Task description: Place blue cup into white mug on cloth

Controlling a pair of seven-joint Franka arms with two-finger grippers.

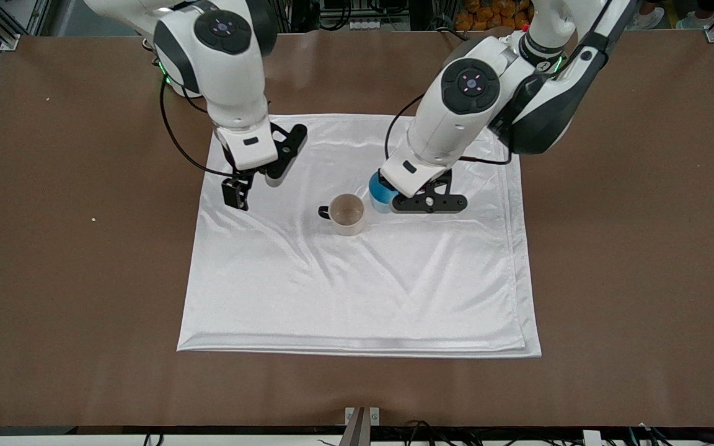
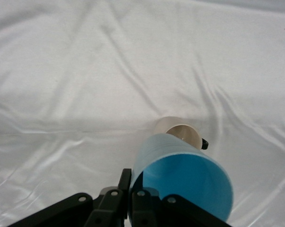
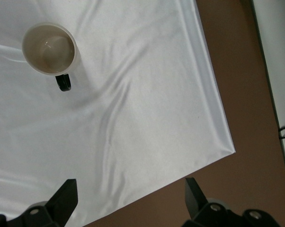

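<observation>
The right gripper (image 1: 251, 186) hung over the cloth (image 1: 357, 291) at the right arm's end of the sheet, its jaws spread wide and holding nothing; in the right wrist view the two fingertips (image 3: 66, 196) stood far apart above the cloth's corner (image 3: 180, 118) and the bare brown table (image 3: 246, 94). That arm was not touching any of the cups.

Toward the middle of the cloth stood the white mug (image 1: 348, 214), upright, mouth open and empty, its small black handle turned toward the right arm's end of the table. The right wrist view showed the same mug (image 3: 48, 48) from above with its pale inside bare.

Just beside the mug, toward the left arm's end and slightly farther from the front camera, the blue cup (image 1: 380, 195) sat in the left gripper (image 1: 394, 197), whose jaws were clenched on the cup's wall. In the left wrist view the blue cup (image 2: 185, 182) was tilted, its open mouth turned toward the camera, with the white mug (image 2: 180, 132) showing just past its rim. The cup was close to the mug, not inside it. Whether the cup's base touched the cloth could not be told.
</observation>
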